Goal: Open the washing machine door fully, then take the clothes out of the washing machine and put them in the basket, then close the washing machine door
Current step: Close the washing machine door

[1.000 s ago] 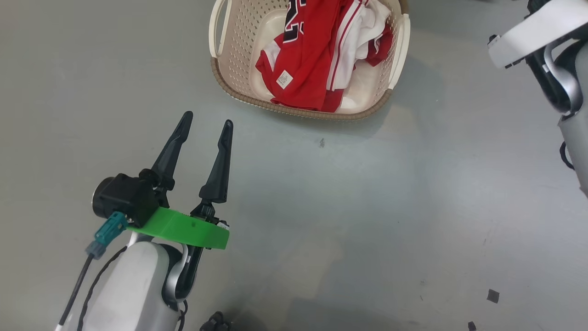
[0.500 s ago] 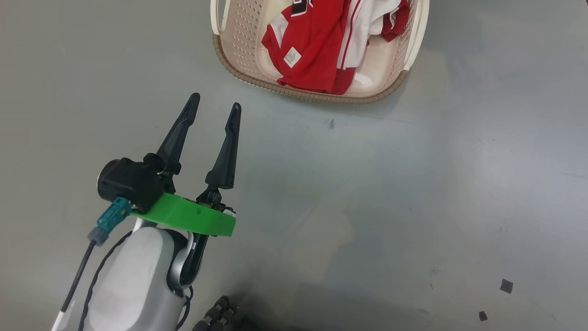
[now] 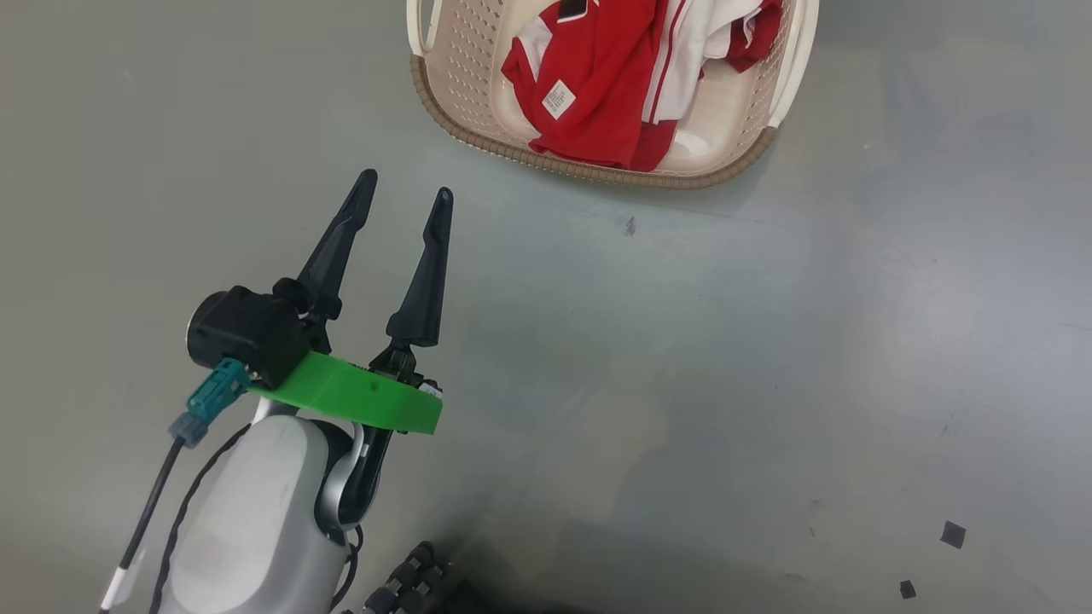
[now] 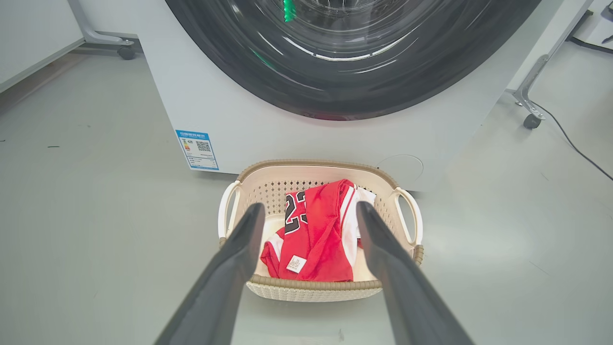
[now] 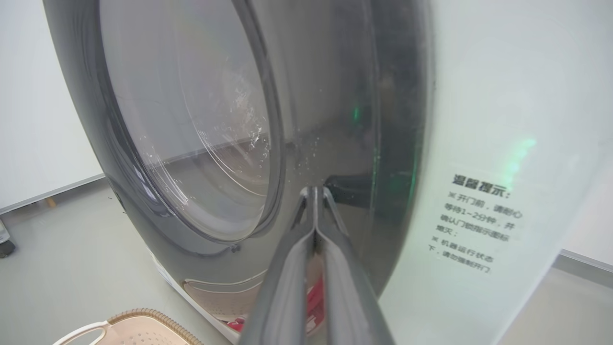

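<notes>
Clothes [image 3: 597, 94] in basket [image 3: 465, 77] beyond left hand [image 3: 405, 185]

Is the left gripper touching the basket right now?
Apart. The head view shows a strip of bare floor between the open left gripper fingertips and the basket.

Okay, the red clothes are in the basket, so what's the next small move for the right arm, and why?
Probably a short push with the shut right gripper straight into the washing machine door. Its tips sit at the glossy black rim, the clothes lie in the basket, and the left gripper hangs open, apart. Whether the door has latched, I cannot tell.
</notes>
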You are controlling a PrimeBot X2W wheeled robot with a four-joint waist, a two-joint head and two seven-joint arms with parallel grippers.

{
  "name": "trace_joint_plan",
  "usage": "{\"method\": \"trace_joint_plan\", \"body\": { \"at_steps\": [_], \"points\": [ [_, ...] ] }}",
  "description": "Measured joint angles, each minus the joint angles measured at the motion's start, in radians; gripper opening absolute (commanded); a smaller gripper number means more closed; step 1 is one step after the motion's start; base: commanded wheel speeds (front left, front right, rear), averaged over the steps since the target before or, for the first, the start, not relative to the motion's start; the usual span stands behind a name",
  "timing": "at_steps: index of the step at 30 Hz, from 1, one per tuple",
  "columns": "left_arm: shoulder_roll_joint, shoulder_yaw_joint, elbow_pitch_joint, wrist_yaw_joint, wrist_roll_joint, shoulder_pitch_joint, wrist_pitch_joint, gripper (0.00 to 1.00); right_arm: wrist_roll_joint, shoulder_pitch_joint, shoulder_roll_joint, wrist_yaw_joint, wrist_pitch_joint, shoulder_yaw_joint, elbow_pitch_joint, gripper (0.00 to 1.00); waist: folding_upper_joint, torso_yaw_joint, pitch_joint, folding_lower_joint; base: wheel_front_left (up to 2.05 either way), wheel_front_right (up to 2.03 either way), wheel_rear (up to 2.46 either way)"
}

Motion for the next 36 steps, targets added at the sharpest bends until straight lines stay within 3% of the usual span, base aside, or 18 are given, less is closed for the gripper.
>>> {"method": "trace_joint_plan", "body": {
  "at_steps": [15,22,36],
  "points": [
    [-0.009,0.006,0.037,0.000,-0.001,-0.006,0.000,1.00,-0.026,0.000,0.004,-0.009,-0.065,0.019,0.095,0.00,0.0000,0.020,-0.043,0.0000,0.00,0.00,0.00],
    [-0.009,0.009,0.071,-0.001,0.007,-0.006,0.000,1.00,-0.001,0.160,0.027,-0.008,-0.107,0.023,0.148,0.00,0.0000,0.009,-0.111,0.0000,0.00,0.00,0.00],
    [-0.004,0.063,0.110,-0.001,0.042,0.025,0.000,1.00,0.047,0.393,0.104,0.002,-0.132,0.027,0.134,0.00,0.0000,-0.059,-0.289,0.0000,0.00,0.00,0.00]
  ]
}}
